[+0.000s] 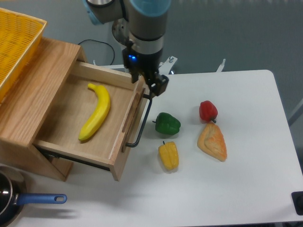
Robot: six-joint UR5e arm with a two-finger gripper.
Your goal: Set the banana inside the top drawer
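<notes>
The banana (96, 112) lies flat on the floor of the open top drawer (61, 137), its stem toward the back. The drawer is a light wooden box with a black bar handle (143, 119) on its front. My gripper (149, 83) hangs above the drawer's front right corner, near the upper end of the handle, well to the right of the banana. Its fingers are apart and hold nothing.
A yellow mesh basket (16, 42) sits on the cabinet top at left. On the white table lie a green pepper (167, 124), a yellow pepper (169, 156), a red pepper (208, 110) and a pastry wedge (213, 141). A blue-handled pan (14, 202) is at bottom left.
</notes>
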